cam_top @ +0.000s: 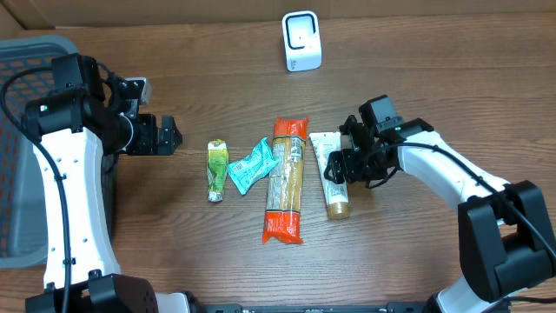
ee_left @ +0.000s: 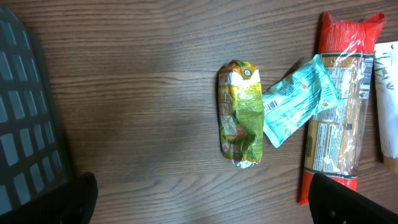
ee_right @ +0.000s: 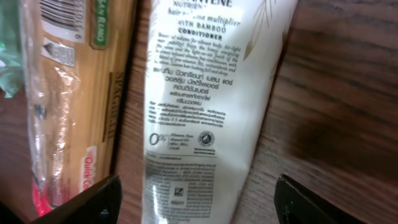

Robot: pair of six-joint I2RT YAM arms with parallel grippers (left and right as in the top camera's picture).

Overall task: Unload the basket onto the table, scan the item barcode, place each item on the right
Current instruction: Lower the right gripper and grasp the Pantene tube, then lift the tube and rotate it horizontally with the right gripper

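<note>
My right tool (cam_top: 346, 167) hangs over the white conditioner tube (cam_top: 333, 176). Its fingers (ee_right: 93, 200) are spread to either side of the tube with a gap on each side, so nothing is gripped. The tube lies flat on the worktop (cam_top: 417, 252), gold cap toward the robot's base, just beside the long spaghetti pack (cam_top: 286, 181). Left of that I see a teal packet (cam_top: 250, 165) and a crumpled green-yellow packet (cam_top: 216, 169). My left tool (cam_top: 171, 134) is spread wide and empty, near the grey basket (cam_top: 22, 104). The white scanner (cam_top: 301, 41) stands well apart at the far side.
</note>
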